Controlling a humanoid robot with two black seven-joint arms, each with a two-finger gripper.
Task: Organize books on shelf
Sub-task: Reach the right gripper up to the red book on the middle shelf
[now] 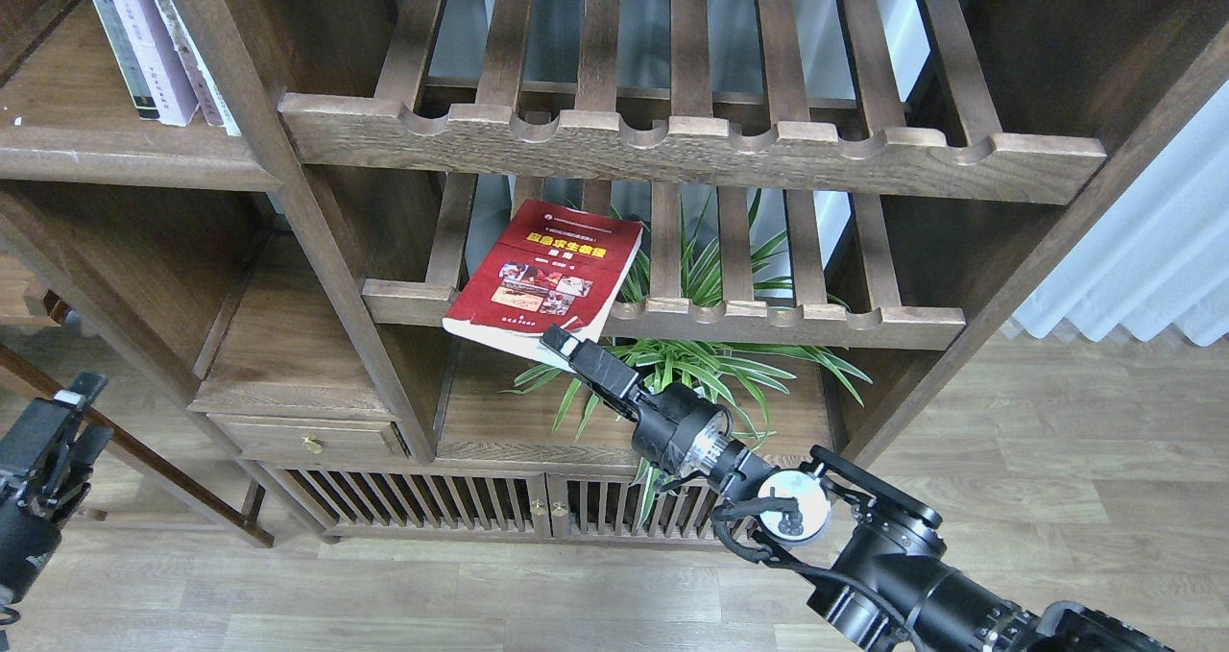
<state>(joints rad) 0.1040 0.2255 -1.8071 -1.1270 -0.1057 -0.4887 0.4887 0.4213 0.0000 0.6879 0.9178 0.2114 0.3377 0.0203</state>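
The red book (543,282) with a yellow title lies flat on the lower slatted rack (787,324), and its near end overhangs the front rail. My right gripper (563,345) reaches up from the lower right. Its tip is at the book's near bottom edge, and its fingers cannot be told apart. A pale lavender book (144,42) stands upright with other books on the flat dark-brown shelf (115,153) at the upper left. The black-bordered book is not identifiable. My left gripper (72,422) hangs low at the left edge, open and empty.
An upper slatted rack (691,148) with a notched rail hangs above the red book. A potted spider plant (691,369) stands on the board under the lower rack, right behind my right arm. A cabinet post (326,249) separates the left bays from the racks.
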